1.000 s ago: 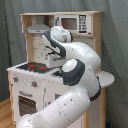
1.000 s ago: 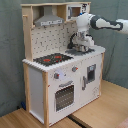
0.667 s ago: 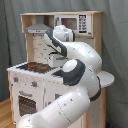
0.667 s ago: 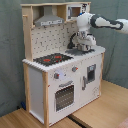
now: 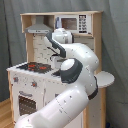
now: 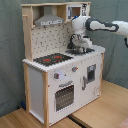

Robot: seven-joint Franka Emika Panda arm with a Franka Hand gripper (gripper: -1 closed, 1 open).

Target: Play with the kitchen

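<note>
The kitchen is a white and light-wood toy with a pegboard back, a grey hood, a red-ringed stovetop, knobs and an oven door. My gripper hangs low over the sink area, to the right of the stovetop in the second exterior view. The white arm blocks the sink and the counter's right half in the first exterior view. The dark faucet cannot be told apart from the gripper.
A toy microwave sits in the upper shelf beside the hood. The kitchen stands on a light wooden table. Grey curtain hangs behind it. A round white disc sticks out to the right of the arm.
The wrist has shifted a little and dipped slightly over the sink area. The kitchen itself looks the same.
</note>
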